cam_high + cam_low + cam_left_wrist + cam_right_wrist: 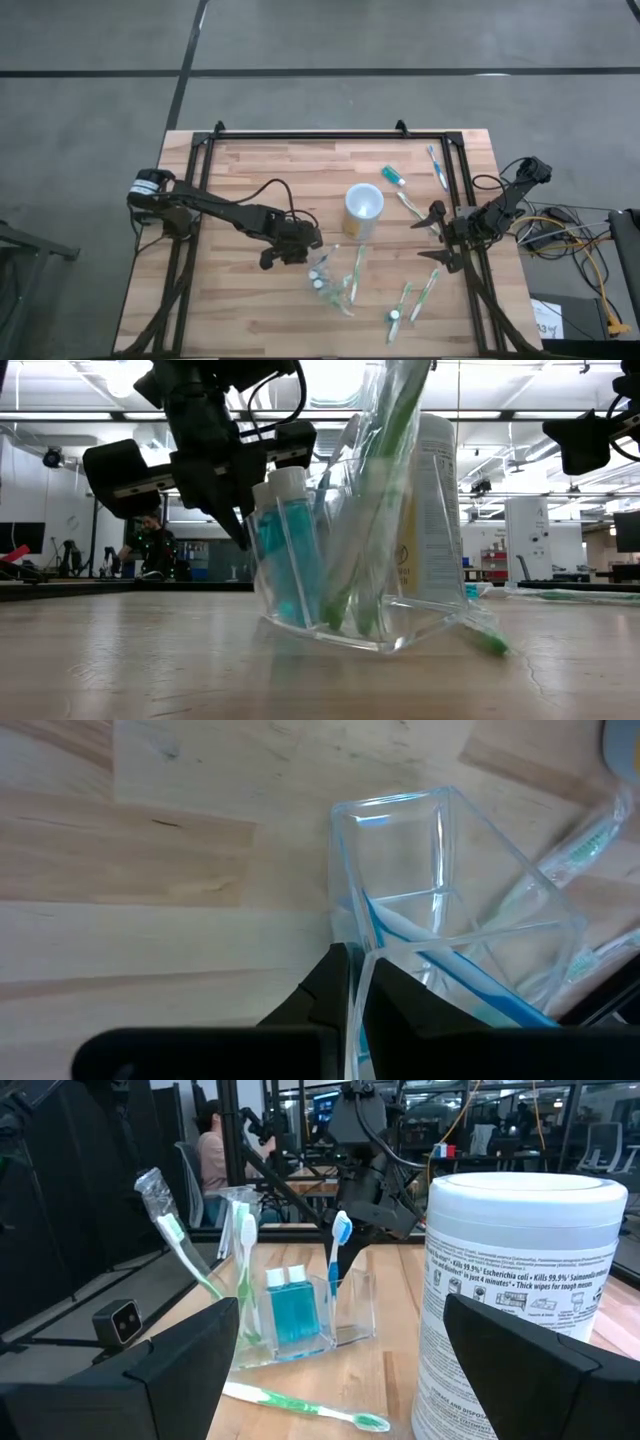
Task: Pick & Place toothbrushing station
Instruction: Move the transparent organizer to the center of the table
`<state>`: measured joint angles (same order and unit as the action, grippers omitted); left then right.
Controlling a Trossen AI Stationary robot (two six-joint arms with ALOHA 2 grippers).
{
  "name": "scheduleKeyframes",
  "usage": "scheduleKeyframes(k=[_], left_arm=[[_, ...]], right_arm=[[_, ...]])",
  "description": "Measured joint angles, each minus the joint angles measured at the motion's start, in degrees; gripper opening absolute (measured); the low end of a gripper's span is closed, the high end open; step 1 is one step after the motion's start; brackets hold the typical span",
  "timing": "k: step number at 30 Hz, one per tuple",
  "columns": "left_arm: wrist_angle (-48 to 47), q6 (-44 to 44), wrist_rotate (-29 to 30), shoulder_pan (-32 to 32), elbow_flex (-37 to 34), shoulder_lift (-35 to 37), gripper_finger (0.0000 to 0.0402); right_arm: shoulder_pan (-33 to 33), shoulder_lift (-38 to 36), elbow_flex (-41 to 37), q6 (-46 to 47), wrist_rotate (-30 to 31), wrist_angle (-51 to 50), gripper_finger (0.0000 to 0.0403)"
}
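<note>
Left fingers pinch toothbrushing station wall — right fingers splayed wide.

Even overhead light; low view perhaps blurred

One clear holder, one white canister, two arms, four blue bottles.

Robotics lab or workshop, wooden table in a black metal frame on grey concrete floor, ceiling strip lights, monitors, loose cables, seated person behind.
</note>
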<state>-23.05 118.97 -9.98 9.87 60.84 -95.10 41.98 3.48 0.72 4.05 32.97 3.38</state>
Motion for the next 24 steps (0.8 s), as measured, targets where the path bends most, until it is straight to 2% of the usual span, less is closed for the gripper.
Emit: scheduleKeyframes(k=[24], left_arm=[[-0.48, -0.03, -0.68, 0.04, -0.02, 0.01, 0.0032]], right_arm=[[0.0, 0.01, -0.01, 0.0, -0.02, 0.0, 0.0349]])
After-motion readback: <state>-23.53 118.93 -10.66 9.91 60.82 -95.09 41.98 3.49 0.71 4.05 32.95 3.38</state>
